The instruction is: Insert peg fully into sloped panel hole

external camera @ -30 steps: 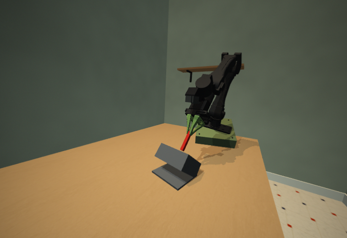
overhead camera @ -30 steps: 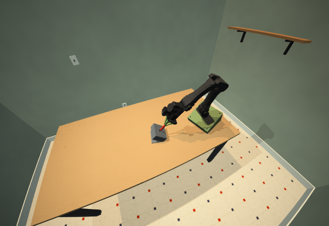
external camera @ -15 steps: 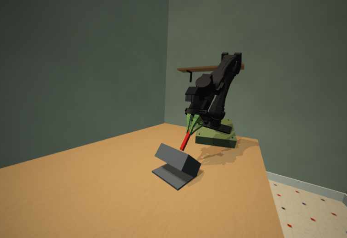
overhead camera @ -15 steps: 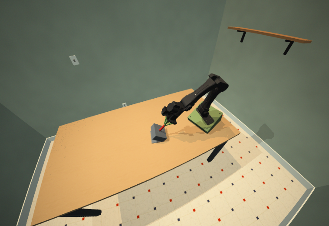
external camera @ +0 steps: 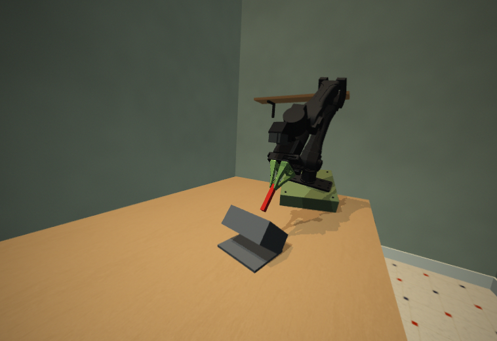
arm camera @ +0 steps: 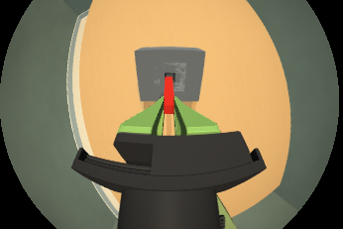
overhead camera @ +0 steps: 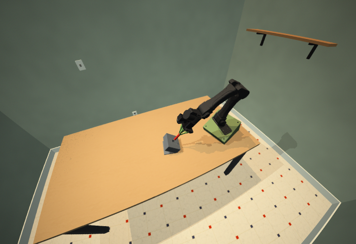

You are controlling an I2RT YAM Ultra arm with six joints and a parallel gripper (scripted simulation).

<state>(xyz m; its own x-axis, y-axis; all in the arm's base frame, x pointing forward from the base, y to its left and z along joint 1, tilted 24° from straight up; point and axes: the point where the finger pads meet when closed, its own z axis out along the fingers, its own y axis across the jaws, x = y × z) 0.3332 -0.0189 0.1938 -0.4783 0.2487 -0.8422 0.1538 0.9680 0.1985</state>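
My gripper (overhead camera: 181, 133) (external camera: 273, 185) (arm camera: 169, 101), with green fingers, is shut on a red peg (overhead camera: 176, 136) (external camera: 268, 199) (arm camera: 170, 95). The peg slants down toward the grey sloped panel (overhead camera: 170, 142) (external camera: 246, 225) (arm camera: 154, 76) on the wooden table (overhead camera: 103, 166) (external camera: 136, 273). In the wrist view the peg's tip lines up with the small dark hole (arm camera: 170, 72) in the panel face. In the exterior view the peg's tip hangs a little above and behind the panel's upper edge, apart from it. In the top view the tip only seems to meet the hole (overhead camera: 174, 140).
The arm's green base plate (overhead camera: 221, 127) (external camera: 309, 195) is bolted at the middle of the table's right end. A wall shelf (overhead camera: 292, 37) hangs high on the right wall. The table's edge runs close behind the base.
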